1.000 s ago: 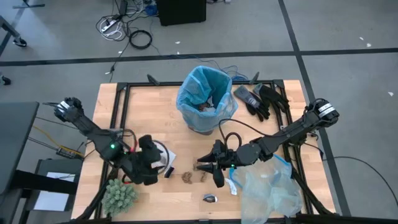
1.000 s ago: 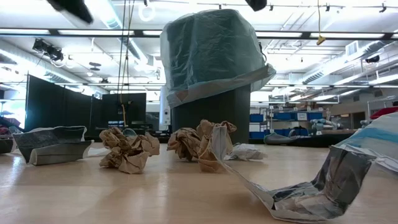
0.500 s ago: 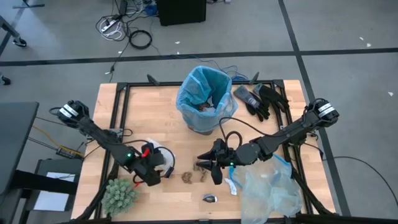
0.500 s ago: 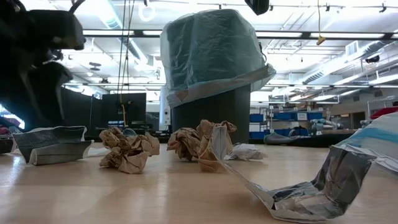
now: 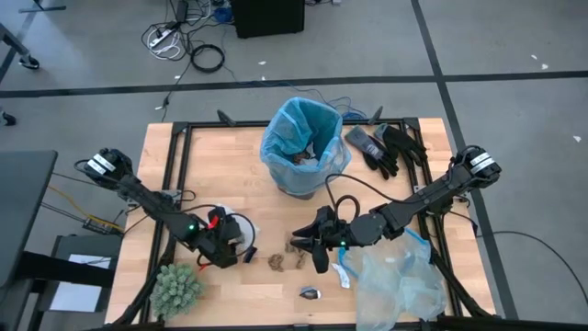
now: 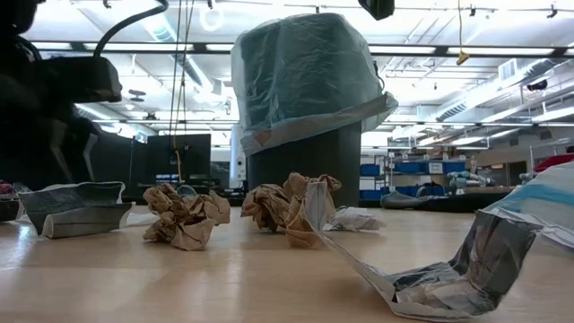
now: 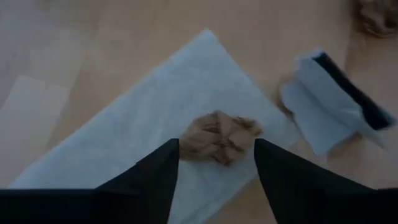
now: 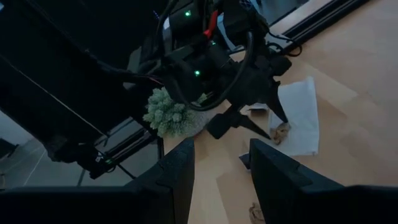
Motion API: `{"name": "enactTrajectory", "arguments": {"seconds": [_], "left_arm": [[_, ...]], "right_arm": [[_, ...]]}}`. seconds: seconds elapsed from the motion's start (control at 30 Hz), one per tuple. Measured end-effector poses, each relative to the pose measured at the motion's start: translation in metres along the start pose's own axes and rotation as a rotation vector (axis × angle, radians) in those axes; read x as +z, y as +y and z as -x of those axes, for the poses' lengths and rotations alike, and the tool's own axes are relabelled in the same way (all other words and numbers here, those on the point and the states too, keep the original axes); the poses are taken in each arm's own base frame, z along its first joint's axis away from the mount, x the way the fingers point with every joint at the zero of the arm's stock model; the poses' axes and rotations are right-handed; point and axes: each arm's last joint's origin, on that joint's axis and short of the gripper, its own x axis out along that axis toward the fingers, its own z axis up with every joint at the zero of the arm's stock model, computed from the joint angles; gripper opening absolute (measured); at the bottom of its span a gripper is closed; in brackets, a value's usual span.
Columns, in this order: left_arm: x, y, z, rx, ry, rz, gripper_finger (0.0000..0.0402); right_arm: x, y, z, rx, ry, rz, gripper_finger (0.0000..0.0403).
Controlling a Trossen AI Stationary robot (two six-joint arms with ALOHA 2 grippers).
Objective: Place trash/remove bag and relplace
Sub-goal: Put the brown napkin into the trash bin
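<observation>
My left gripper (image 7: 216, 163) is low over a white paper sheet (image 7: 155, 118) near the table's left front. Its fingers are apart on either side of a crumpled brown paper wad (image 7: 219, 135) that lies on the sheet. From above, that gripper (image 5: 230, 250) is over the sheet (image 5: 244, 230). My right gripper (image 5: 308, 246) hangs open and empty, high over the middle. The dark bin with the blue bag (image 5: 303, 145) stands at the far middle, with trash (image 5: 308, 158) inside. More brown wads (image 6: 184, 217) (image 6: 287, 205) lie on the table. My left gripper comes at the brown wad from above, slanting down, with one finger (image 7: 163, 171) at each side of it. The wad lies on the white sheet. I cannot tell whether the fingers touch it.
A folded grey wrapper (image 7: 329, 102) lies beside the sheet. A green spiky ball (image 5: 176, 290) sits at the near left corner. Black gloves (image 5: 386, 147) lie at the far right, and a pale clear bag (image 5: 395, 280) at the near right. A small dark wrapper (image 5: 310, 293) lies near the front edge.
My left gripper has gone down toward the white sheet, coming into the low view from above at the left. The right arm has stayed where it was.
</observation>
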Motion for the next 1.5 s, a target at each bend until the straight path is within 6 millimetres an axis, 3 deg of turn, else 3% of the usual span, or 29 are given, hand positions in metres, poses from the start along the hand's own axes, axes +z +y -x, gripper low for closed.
{"name": "enactTrajectory", "arguments": {"seconds": [0.2,0.43,0.73,0.9,1.1,1.3,1.5], "left_arm": [[0.006,0.003,-0.003,0.019,-0.034,0.030,0.0139],[0.010,0.006,-0.005,0.025,-0.036,0.034,0.0016],[0.017,0.008,-0.007,0.002,-0.029,0.074,0.0003],[0.035,-0.001,0.002,-0.044,-0.039,0.078,0.0002],[0.077,-0.014,0.034,-0.042,-0.060,-0.044,0.0001],[0.129,-0.016,0.088,0.049,-0.136,-0.171,0.0001],[0.183,-0.006,0.137,0.090,-0.314,-0.202,0.0001]], "right_arm": [[0.001,0.001,0.000,-0.002,-0.017,-0.018,0.0141],[0.002,0.001,0.000,-0.001,-0.021,-0.022,0.0141],[0.002,0.000,0.000,-0.008,-0.026,-0.007,0.0128],[0.002,-0.001,0.000,-0.034,-0.036,0.002,0.0121],[-0.009,-0.010,0.001,-0.126,0.057,0.022,0.0121],[-0.026,-0.026,0.007,-0.269,0.225,0.038,0.0122],[-0.028,-0.031,0.008,-0.300,0.277,0.017,0.0133]]}}
